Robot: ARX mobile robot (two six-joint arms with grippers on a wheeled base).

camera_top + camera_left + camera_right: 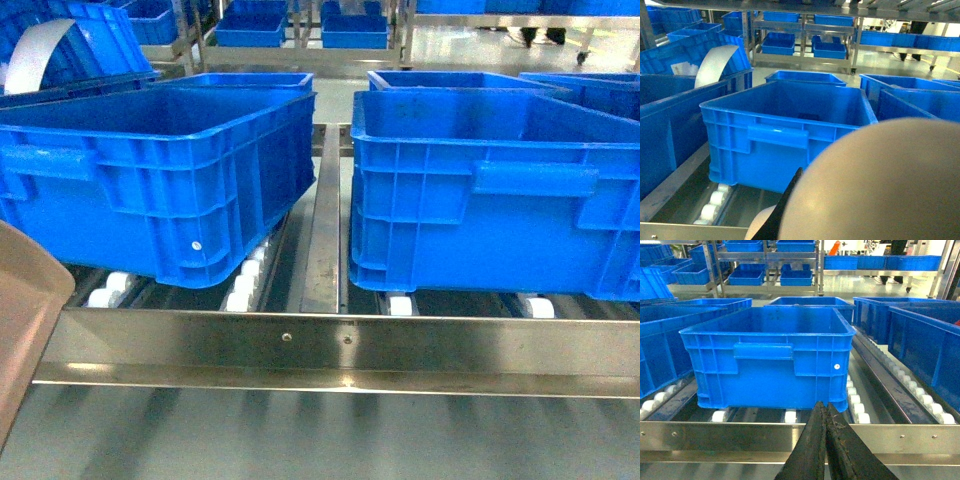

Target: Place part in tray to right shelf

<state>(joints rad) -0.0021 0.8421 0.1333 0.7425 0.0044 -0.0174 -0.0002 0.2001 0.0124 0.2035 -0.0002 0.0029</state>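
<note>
Low, right fingers (826, 440) pressed together.

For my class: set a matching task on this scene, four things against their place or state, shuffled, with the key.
1. large blue plastic crate
2. small white rollers
3. cream-beige dustpan-shaped plastic tray
4. right gripper's black fingers

a. pressed together
b. at the head view's left edge
c. resting on the rollers
d. under the crates

Pairs: 1-c, 2-d, 3-b, 4-a
</note>
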